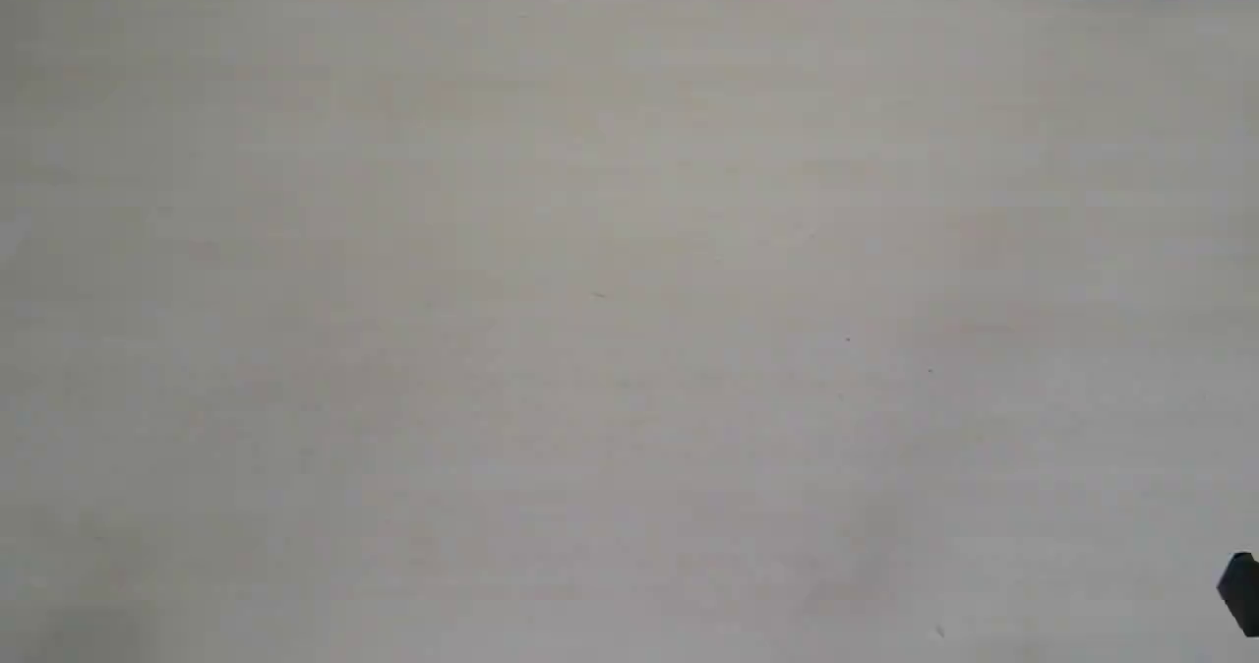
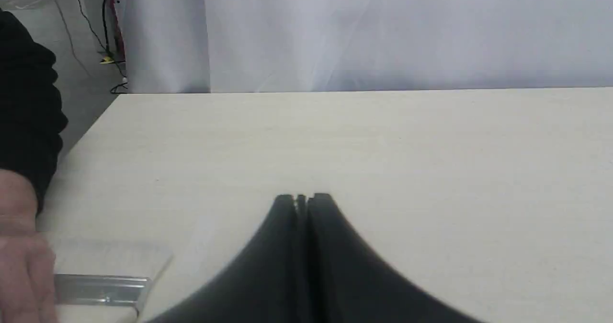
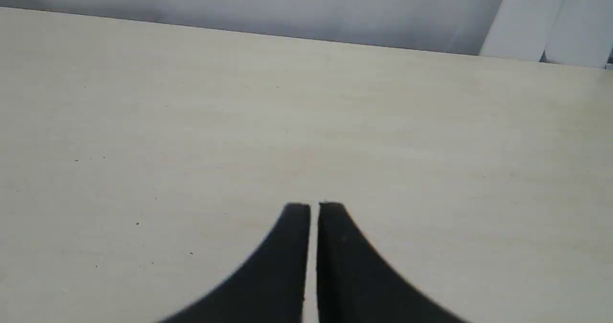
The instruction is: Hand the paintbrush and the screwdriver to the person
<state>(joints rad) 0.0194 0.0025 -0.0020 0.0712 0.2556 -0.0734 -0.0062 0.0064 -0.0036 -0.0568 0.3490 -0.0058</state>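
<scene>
My left hand (image 2: 301, 198) hangs low over the pale counter (image 2: 383, 145) with its two black fingers pressed together, nothing between them. My right hand (image 3: 313, 205) is drawn narrow too, only a thin slit of counter showing between its fingers, and it holds nothing. The paintbrush (image 2: 103, 287) lies flat on the counter close to the edge, near my left hand but apart from it; I see its silver metal band and the pale bristles on the far side of the band, all rather blurred. The person (image 2: 19, 251) is right at the brush, bare fingers against the end of the metal band and a dark sleeve (image 2: 24, 107) behind them; I cannot tell whether those fingers grip the brush or only touch it. From the outside camera the counter fills the picture, with a small black piece (image 1: 1241, 594) at its near right edge, and a white curtain (image 2: 383, 30) hangs beyond the far edge
</scene>
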